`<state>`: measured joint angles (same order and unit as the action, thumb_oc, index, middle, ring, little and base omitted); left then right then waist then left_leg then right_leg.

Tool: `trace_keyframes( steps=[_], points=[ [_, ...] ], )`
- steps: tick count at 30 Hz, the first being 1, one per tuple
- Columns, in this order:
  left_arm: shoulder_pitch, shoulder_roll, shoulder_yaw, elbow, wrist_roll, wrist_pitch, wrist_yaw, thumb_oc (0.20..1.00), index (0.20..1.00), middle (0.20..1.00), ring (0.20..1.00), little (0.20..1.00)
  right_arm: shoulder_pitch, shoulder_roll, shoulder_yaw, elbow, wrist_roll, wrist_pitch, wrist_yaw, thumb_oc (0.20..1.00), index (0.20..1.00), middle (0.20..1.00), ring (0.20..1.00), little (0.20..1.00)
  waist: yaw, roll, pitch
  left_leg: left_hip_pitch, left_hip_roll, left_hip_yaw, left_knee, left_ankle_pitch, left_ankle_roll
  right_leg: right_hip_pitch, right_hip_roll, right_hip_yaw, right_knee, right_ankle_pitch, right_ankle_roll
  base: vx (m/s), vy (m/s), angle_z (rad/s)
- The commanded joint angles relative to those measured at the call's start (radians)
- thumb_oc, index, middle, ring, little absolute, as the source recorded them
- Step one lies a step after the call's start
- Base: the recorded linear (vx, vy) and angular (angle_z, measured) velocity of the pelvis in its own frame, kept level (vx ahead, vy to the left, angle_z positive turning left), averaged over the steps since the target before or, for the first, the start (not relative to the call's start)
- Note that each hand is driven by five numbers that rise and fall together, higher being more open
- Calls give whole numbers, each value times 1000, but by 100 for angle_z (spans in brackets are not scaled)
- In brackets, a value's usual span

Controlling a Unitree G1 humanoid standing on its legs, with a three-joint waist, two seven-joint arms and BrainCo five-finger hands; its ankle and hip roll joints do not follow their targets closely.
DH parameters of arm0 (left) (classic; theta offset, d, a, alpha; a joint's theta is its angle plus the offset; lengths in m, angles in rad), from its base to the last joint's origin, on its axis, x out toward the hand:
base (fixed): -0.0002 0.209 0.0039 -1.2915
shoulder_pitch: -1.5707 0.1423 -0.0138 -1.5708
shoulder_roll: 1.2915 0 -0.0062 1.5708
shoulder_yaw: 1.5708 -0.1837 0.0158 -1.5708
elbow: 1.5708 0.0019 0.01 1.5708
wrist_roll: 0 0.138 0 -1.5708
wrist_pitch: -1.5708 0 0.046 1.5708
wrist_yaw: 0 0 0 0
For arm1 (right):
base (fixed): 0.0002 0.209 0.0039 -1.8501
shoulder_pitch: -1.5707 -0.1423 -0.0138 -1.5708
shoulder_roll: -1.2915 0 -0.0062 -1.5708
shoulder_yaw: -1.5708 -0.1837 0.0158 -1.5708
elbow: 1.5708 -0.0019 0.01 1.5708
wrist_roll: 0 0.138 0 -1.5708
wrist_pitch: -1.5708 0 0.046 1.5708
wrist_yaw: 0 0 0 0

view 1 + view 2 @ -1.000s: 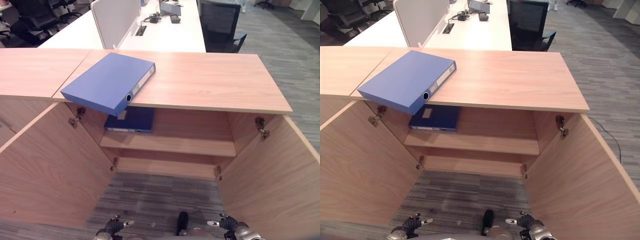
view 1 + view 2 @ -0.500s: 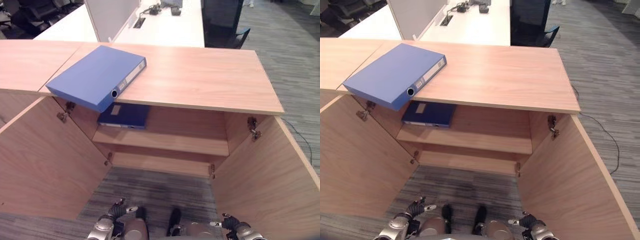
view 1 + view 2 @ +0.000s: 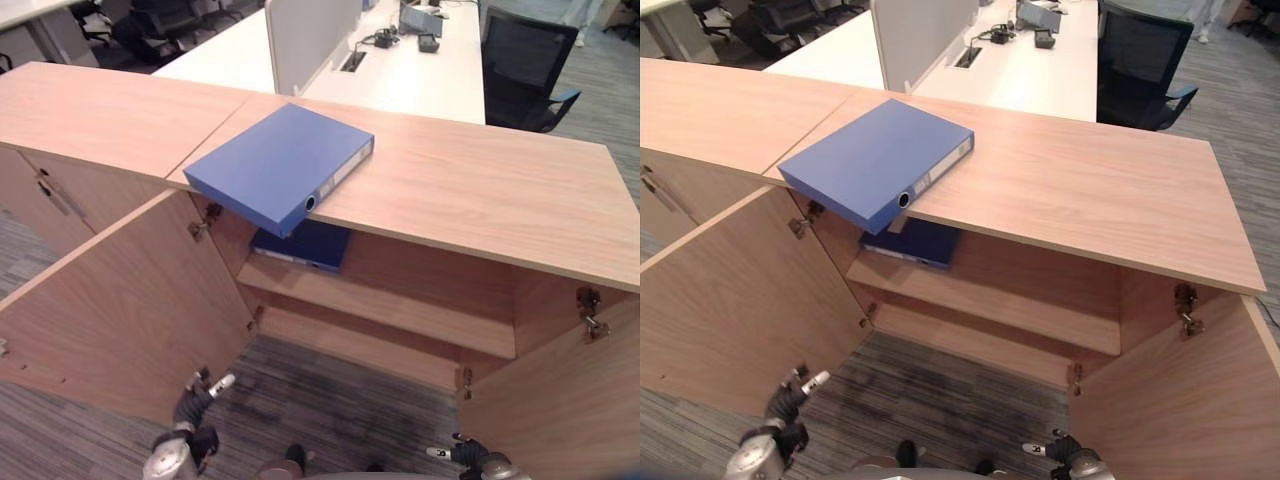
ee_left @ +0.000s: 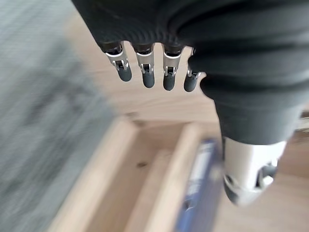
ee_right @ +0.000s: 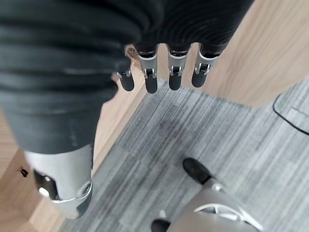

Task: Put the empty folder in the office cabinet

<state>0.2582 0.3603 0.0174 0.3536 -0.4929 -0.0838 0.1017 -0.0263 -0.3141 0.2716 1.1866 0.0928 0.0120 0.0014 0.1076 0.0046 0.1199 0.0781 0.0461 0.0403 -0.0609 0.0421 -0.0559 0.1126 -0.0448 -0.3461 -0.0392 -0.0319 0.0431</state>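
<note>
The blue lever-arch folder (image 3: pixel 280 165) lies flat on the cabinet top (image 3: pixel 480 190), its spine end with the round finger hole jutting out past the front edge above the open cabinet. Below it, on the upper shelf (image 3: pixel 400 305), a second blue folder (image 3: pixel 303 245) lies flat already. I judge mine to be light if it is empty as the task says, and stiff — a rigid board case that will not sag, though its smooth cover may slip. The overhanging corner looks the best place to take hold, fingers under and thumb on top, or both hands on the long sides.

My left hand (image 3: pixel 190 410) hangs low beside the open left door (image 3: pixel 120 300), well apart from the folder, its fingers (image 4: pixel 147 72) straight and relaxed, holding nothing. My right hand (image 3: pixel 1060 452) sits low by the right door (image 3: pixel 1180 400), fingers (image 5: pixel 175 72) likewise loose and empty. Both must rise a long way before any grasp.
</note>
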Motion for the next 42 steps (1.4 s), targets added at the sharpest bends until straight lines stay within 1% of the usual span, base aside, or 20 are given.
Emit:
trace_keyframes(
  steps=[1,2,3,4,7,10,12,15,16,17,19,20,22,24,25,27,28,30,34,42],
  points=[
    [-5,17,56,-79,109,-43,45,1000,1000,1000,1000,1000,-29,-22,12,41,-42,14,2,1000,1000,1000,1000,1000,4,-32,8,-47,-20,-36,-26,7,16,7,-38,0,-48,45,60,0,0,0],
    [-2,16,58,-83,110,-41,45,1000,1000,1000,1000,1000,-28,-21,12,41,-42,14,2,1000,1000,1000,1000,1000,4,-32,8,-47,-20,-36,-26,7,16,7,-38,0,-48,45,60,33,7,1],
    [7,40,108,-172,229,-51,86,1000,1000,1000,1000,1000,-21,-14,6,45,-40,16,-2,1000,1000,1000,1000,1000,17,-36,10,-39,-20,-37,-26,-5,15,15,-39,0,-48,41,60,42,3,1],
    [10,54,130,-221,294,-59,110,1000,1000,1000,1000,1000,-16,-9,5,44,-38,15,-6,1000,1000,1000,1000,1000,22,-39,11,-35,-20,-37,-26,-9,15,18,-40,-1,-48,39,61,54,0,1],
    [1,89,197,-332,509,-83,238,1000,1000,1000,1000,1000,9,14,12,32,-28,0,-24,1000,1000,1000,1000,1000,30,-52,13,-30,-18,-37,-26,-18,10,22,-40,-5,-48,33,63,16,-10,2],
    [-45,131,229,-392,709,-79,384,1000,1000,1000,1000,1000,14,33,37,26,-23,-20,-46,1000,1000,1000,1000,1000,32,-67,13,-28,-14,-34,-26,-23,4,23,-39,-4,-48,31,65,22,-30,7],
    [-92,185,219,-404,833,-71,451,1000,1000,1000,1000,1000,2,45,57,33,-30,-30,-61,1000,1000,1000,1000,1000,32,-73,14,-27,-14,-28,-26,-21,2,22,-42,-4,-48,35,67,0,0,0],
    [-178,271,163,-395,978,-46,499,1000,1000,1000,1000,1000,-31,63,94,48,-39,-39,-73,1000,1000,1000,1000,1000,27,-73,7,-15,-12,-18,-26,-35,0,31,-43,1,-48,33,70,18,5,-4],
    [-182,271,161,-393,979,-46,501,1000,1000,1000,1000,1000,-32,65,92,48,-39,-39,-73,1000,1000,1000,1000,1000,28,-75,8,-18,-14,-18,-26,-29,1,28,-45,0,-48,37,70,35,21,-12],
    [-237,328,98,-410,1073,-41,497,1000,1000,1000,1000,1000,-51,70,119,49,-49,-47,-80,1000,1000,1000,1000,1000,17,-71,1,-6,-14,-10,-26,-43,1,35,-45,5,-48,35,73,19,33,-12],
    [-261,344,70,-421,1101,-41,486,1000,1000,1000,1000,1000,-58,75,123,55,-52,-48,-81,1000,1000,1000,1000,1000,14,-71,-1,-7,-17,-9,-26,-40,3,32,-48,5,-48,41,73,32,30,-7],
    [-284,365,40,-429,1126,-46,473,1000,1000,1000,1000,1000,-65,77,131,60,-57,-47,-81,1000,1000,1000,1000,1000,6,-66,-6,2,-16,-5,-26,-51,3,37,-47,9,-48,37,74,28,30,-10],
    [-326,400,-1,-428,1175,-42,471,1000,1000,1000,1000,1000,-67,78,141,65,-67,-47,-79,1000,1000,1000,1000,1000,-4,-62,-13,4,-21,-1,-26,-50,6,36,-50,13,-48,42,75,35,44,-13],
    [-380,436,-43,-416,1231,-29,482,1000,1000,1000,1000,1000,-66,76,156,54,-74,-49,-74,1000,1000,1000,1000,1000,-14,-61,-20,10,-22,3,-26,-56,7,39,-50,19,-48,41,76,56,51,-7],
    [-452,484,-101,-403,1300,-13,496,1000,1000,1000,1000,1000,-63,71,175,44,-81,-53,-68,1000,1000,1000,1000,1000,-29,-58,-31,19,-22,11,-26,-64,8,42,-51,25,-48,42,78,61,57,-5],
    [-483,499,-129,-391,1321,-6,499,1000,1000,1000,1000,1000,-62,71,176,44,-81,-55,-66,1000,1000,1000,1000,1000,-31,-58,-33,22,-22,12,-26,-66,9,43,-52,27,-48,42,79,38,34,-6],
    [-525,522,-172,-371,1350,2,496,1000,1000,1000,1000,1000,-60,70,184,48,-82,-57,-66,1000,1000,1000,1000,1000,-40,-56,-38,26,-25,15,-26,-70,10,44,-51,29,-48,43,80,18,17,-8],
    [-562,542,-215,-346,1375,12,491,1000,1000,1000,1000,1000,-59,68,185,49,-82,-62,-68,1000,1000,1000,1000,1000,-46,-56,-42,30,-27,18,-26,-74,11,46,-50,33,-48,44,82,17,17,-3],
    [-602,555,-264,-314,1376,7,467,1000,1000,1000,1000,1000,-52,64,176,53,-78,-61,-70,1000,1000,1000,1000,1000,-49,-57,-49,39,-29,21,-26,-80,14,49,-51,40,-48,44,83,24,16,-4],
    [-619,547,-292,-269,1369,10,453,1000,1000,1000,1000,1000,-46,69,175,52,-71,-61,-62,1000,1000,1000,1000,1000,-57,-50,-56,53,-34,30,-26,-88,18,55,-54,52,-48,45,86,17,14,-8]
  ],
)
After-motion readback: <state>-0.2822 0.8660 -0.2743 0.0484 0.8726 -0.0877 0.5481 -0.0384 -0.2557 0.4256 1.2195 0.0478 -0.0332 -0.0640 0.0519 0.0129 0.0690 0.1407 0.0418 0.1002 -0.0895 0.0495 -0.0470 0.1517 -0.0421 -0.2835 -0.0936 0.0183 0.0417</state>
